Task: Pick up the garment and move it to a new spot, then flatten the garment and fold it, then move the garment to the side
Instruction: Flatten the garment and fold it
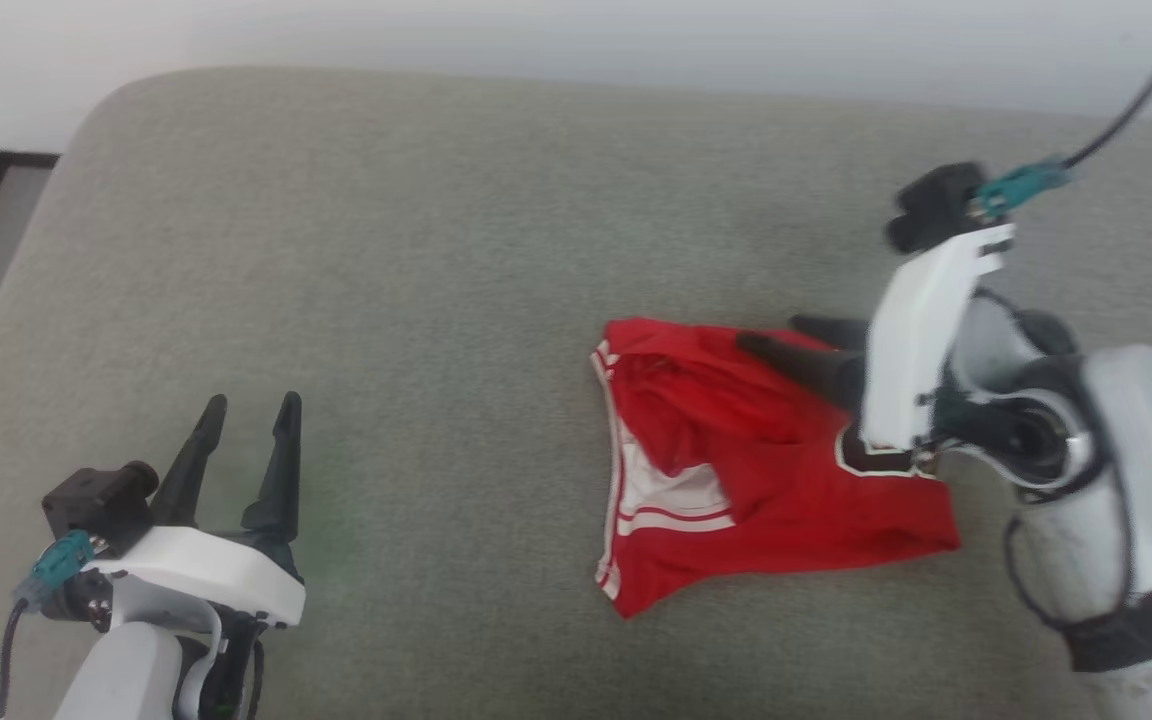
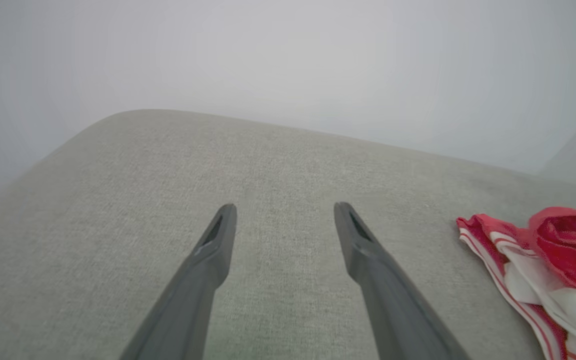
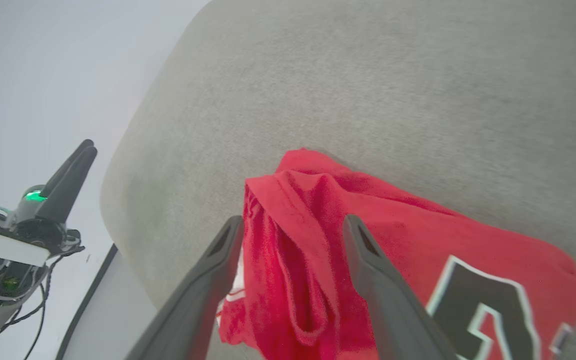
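While the left gripper point(image 1: 252, 400) hangs over the near left corner of the grey cushion point(image 1: 436, 250), its two dark fingers stand well apart with nothing between them, and bare fabric shows beneath them in the left wrist view. Right of the cushion's middle, nearer the front edge than the back, lies the garment point(image 1: 736, 480), a crumpled red heap. A white sleeve point(image 1: 671, 490) with red-white stripe trim is turned toward the left gripper, and a dark, white-outlined number point(image 1: 871, 460) lies at its right side. From the right edge, the right gripper point(image 1: 771, 333) reaches over the garment's far right part. Its fingers are spread, and the right wrist view shows a raised red fold lying between them, not pinched.
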